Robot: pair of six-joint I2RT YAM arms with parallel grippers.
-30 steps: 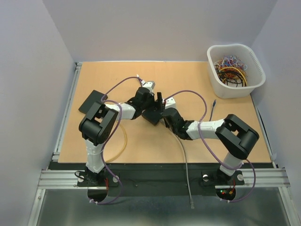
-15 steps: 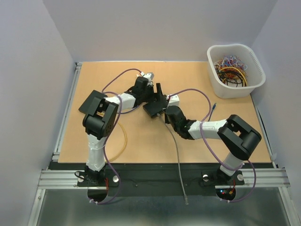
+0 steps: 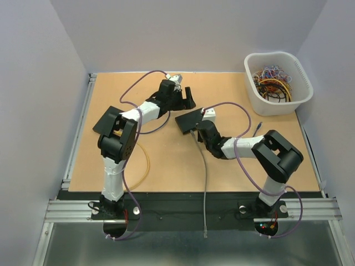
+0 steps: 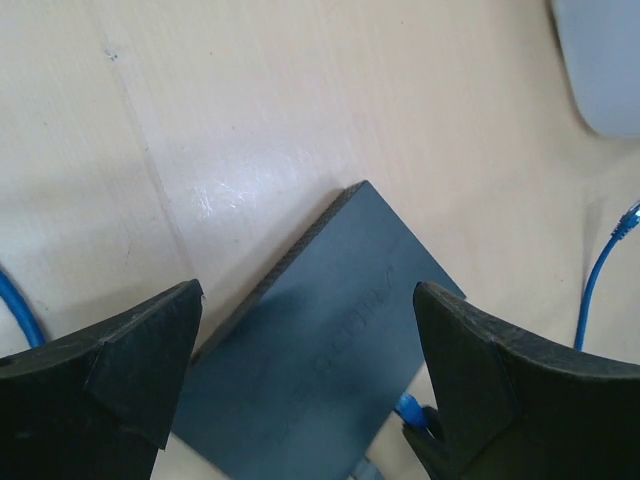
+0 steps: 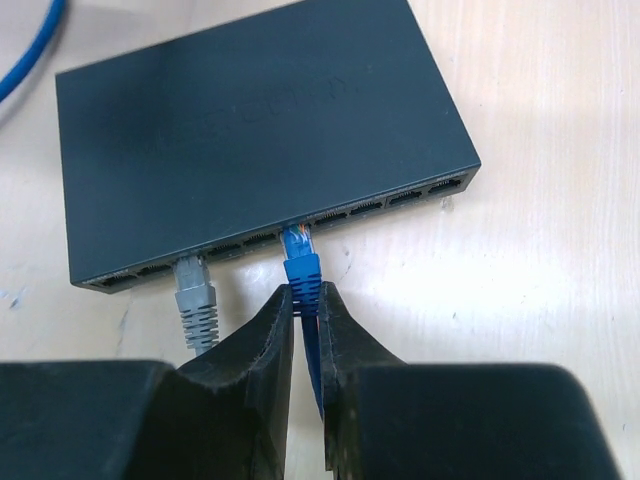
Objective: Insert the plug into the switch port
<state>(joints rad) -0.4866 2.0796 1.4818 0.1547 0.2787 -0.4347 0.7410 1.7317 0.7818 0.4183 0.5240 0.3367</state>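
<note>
The black switch (image 3: 187, 120) lies flat on the table mid-centre. In the right wrist view its port face (image 5: 300, 225) is turned toward me. My right gripper (image 5: 307, 295) is shut on the blue plug (image 5: 302, 262), whose tip is at a middle port; how deep it sits I cannot tell. A grey plug (image 5: 195, 292) sits in a port to its left. My left gripper (image 3: 186, 98) is open and empty behind the switch, not touching it. In the left wrist view the switch (image 4: 330, 335) shows below the spread jaws, with the blue plug (image 4: 411, 409) at its edge.
A white bin (image 3: 277, 83) of coloured cables stands at the back right. A black flat pad (image 3: 104, 118) lies at the left, a yellow cable loop (image 3: 146, 162) beside the left arm. The grey cable (image 3: 206, 183) runs off the front edge. A blue cable end (image 3: 259, 126) lies at right.
My left gripper moved away from the switch and drew back toward the far edge. The switch slid back a little. My right gripper followed it back with the blue plug.
</note>
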